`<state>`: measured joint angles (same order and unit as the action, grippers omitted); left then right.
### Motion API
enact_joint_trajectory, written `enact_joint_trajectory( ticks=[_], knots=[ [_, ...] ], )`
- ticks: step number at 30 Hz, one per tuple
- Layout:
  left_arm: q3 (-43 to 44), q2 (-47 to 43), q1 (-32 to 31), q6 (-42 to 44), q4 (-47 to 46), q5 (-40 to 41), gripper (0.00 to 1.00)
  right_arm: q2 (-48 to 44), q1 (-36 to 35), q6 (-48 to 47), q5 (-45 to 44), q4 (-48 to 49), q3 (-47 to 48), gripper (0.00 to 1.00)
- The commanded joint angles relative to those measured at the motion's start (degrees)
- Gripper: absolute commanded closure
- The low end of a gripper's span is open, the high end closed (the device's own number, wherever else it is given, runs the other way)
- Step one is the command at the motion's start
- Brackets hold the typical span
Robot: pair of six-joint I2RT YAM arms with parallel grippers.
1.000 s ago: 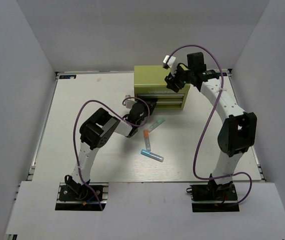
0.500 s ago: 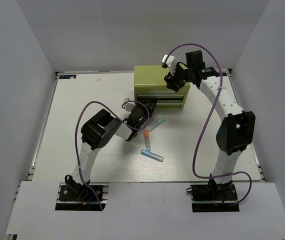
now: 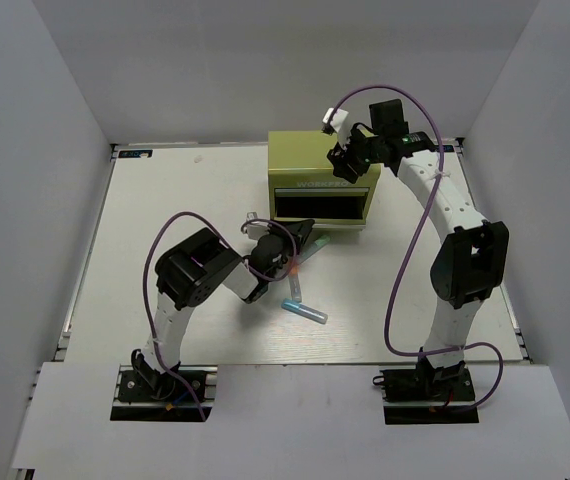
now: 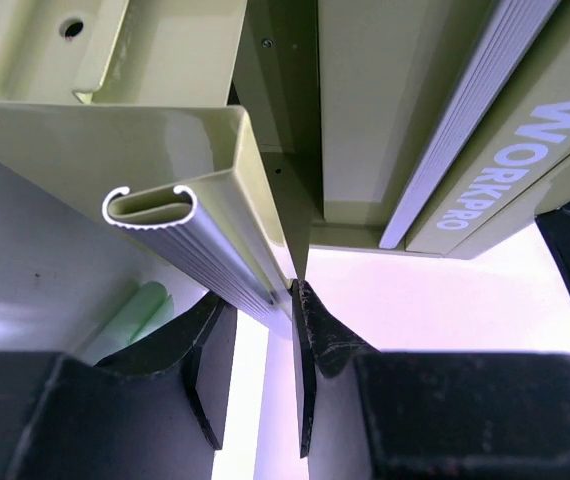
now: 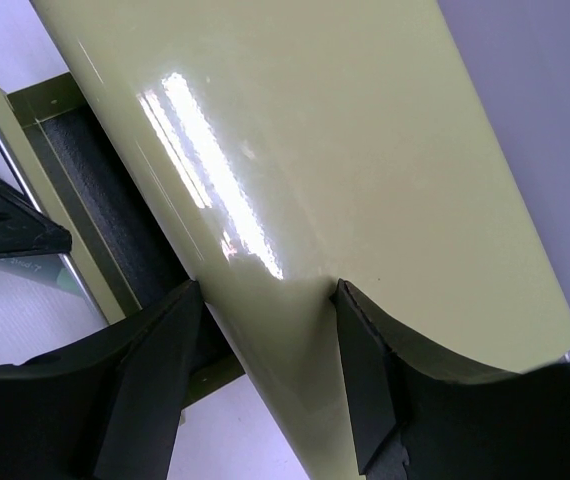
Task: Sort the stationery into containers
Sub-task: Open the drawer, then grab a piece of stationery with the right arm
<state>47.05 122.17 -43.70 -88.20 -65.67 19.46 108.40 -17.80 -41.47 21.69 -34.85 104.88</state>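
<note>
The lime-green toolbox [image 3: 310,160] stands at the back centre. One front drawer [image 3: 320,207] is pulled out and shows a dark lining, also in the right wrist view [image 5: 105,180]. My left gripper [image 3: 300,236] is shut on the drawer's ribbed handle lip [image 4: 215,255], which runs between its jaws [image 4: 260,300]. My right gripper [image 3: 348,165] is open, with its jaws straddling the toolbox's top front edge [image 5: 265,290]. A mint-green highlighter [image 3: 316,247], an orange-capped marker [image 3: 293,276] and a light-blue highlighter [image 3: 305,312] lie on the table in front. Thin pens are not visible.
White walls enclose the table [image 3: 185,210] on three sides. The left arm's elbow [image 3: 195,265] sits low beside the markers. A purple cable [image 3: 405,280] loops along the right arm.
My left gripper has drawn back toward the front with the drawer handle in it, and the drawer has slid out. The right gripper has stayed on the toolbox top.
</note>
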Motion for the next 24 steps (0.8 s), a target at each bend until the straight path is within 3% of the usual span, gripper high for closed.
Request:
enact_joint_trajectory(
  ticks=[1, 5, 7, 9, 12, 18, 24],
  knots=[
    [-2.3, -2.8, -0.3, 1.9, 3.2, 0.6, 0.95, 2.6, 0.8, 1.7, -5.0, -3.4, -1.5, 0.39],
    [-1.8, -3.3, -0.3, 2.6, 2.7, -1.0, 0.69, 1.5, 0.9, 1.3, -3.2, -3.4, -2.8, 0.34],
    [-1.3, -3.3, -0.3, 3.4, 2.7, -1.8, 0.46, 0.1, 0.9, 0.6, -2.4, -3.4, -3.1, 0.32],
    [-1.3, -4.8, -0.3, 4.1, 2.7, -3.0, 0.39, -0.9, 1.1, 0.2, -0.3, -3.4, -4.6, 0.29],
    [-0.7, -5.5, -0.3, 6.9, 2.7, -5.0, 0.32, -3.7, 1.1, -1.1, 2.3, -3.1, -7.9, 0.28],
    [-2.0, -11.2, -0.3, 9.4, 2.7, -9.3, 0.31, -11.1, 1.2, -3.9, 6.2, -0.9, -14.8, 0.28],
    [-9.5, -20.9, -0.3, 9.4, 9.8, -12.0, 0.31, -17.6, 1.4, -13.3, 12.0, -5.2, -20.0, 0.28]
  ],
)
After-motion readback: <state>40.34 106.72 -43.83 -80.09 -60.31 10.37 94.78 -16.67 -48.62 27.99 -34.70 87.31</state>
